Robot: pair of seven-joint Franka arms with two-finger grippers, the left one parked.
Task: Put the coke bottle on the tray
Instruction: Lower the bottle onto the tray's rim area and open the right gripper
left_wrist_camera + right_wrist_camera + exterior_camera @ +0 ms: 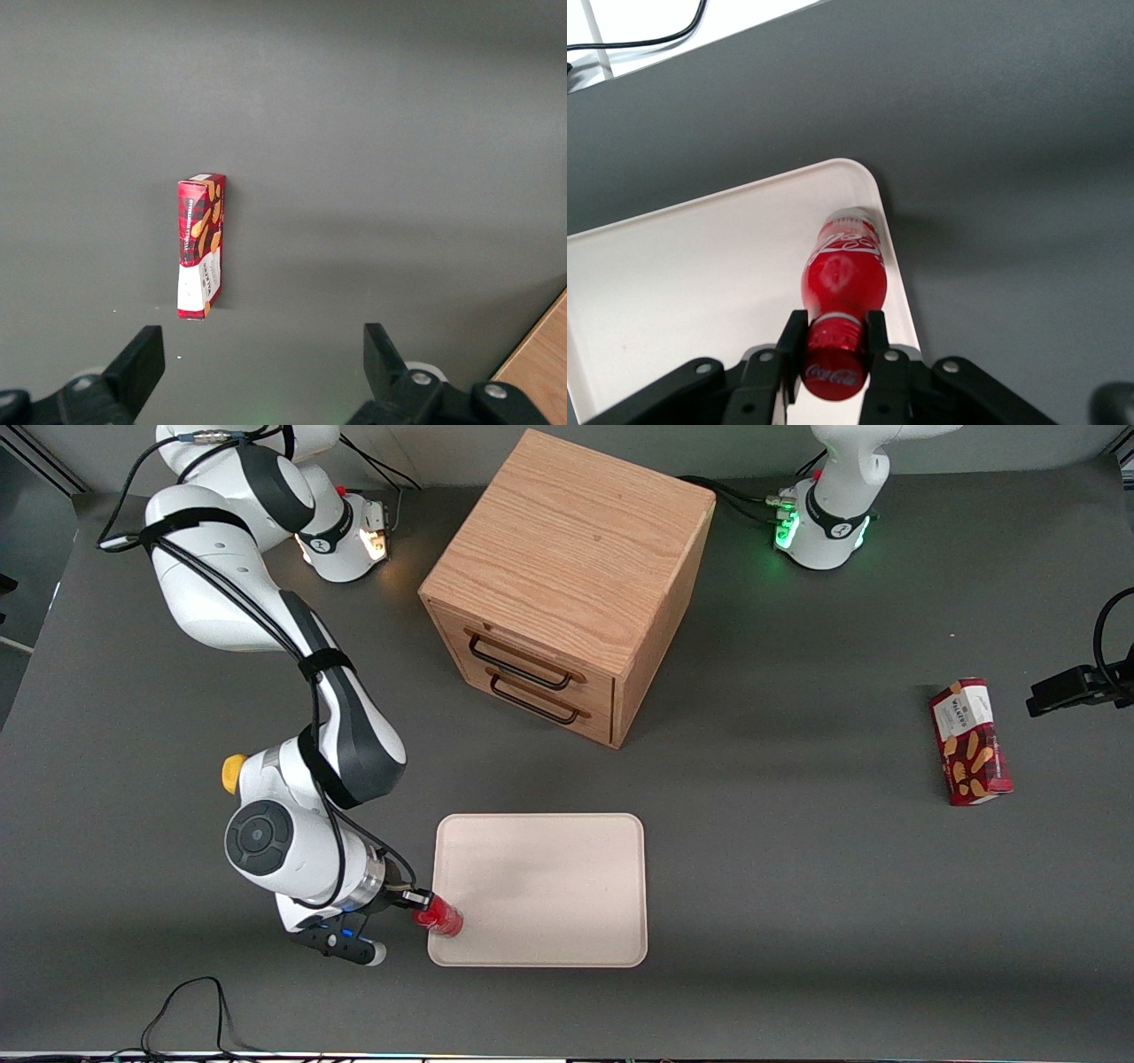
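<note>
The gripper (833, 341) is clamped on the red cap and neck of the coke bottle (843, 270) (white lettering showing), which is tilted, its base over the tray (540, 886) just inside the tray's corner nearest the working arm.

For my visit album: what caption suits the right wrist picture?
Black two-finger gripper clasps the small glossy red coke bottle by its capped neck over a corner of the flat cream-white tray.
</note>
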